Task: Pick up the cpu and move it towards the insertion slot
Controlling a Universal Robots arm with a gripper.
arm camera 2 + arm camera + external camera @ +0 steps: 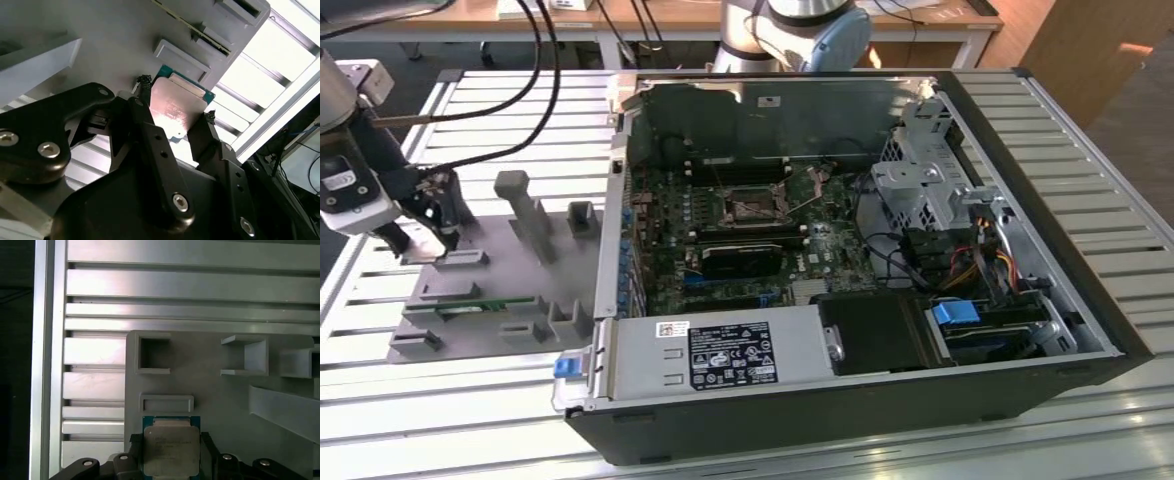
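Observation:
The cpu point(176, 106) point(171, 449) is a silvery square chip with a green rim. In both wrist views it sits between the two black fingers point(150, 135) point(134, 441), which press on its opposite edges just over the grey fixture plate point(210, 400). In the exterior view my gripper point(423, 240) hangs over that plate's far left part point(494, 290), well left of the open computer case. The gripper point(175, 102) point(170, 442) is shut on the cpu. The insertion slot point(754, 206), a silver-framed square socket, lies on the motherboard inside the case.
The grey plate carries upright posts point(520, 205), small holders and a thin green strip point(467, 308). The black case point(854, 380) stands with walls around the motherboard, a power supply point(720, 355) at its near side and drive cages point(927, 190). Cables point(520, 80) hang behind the arm.

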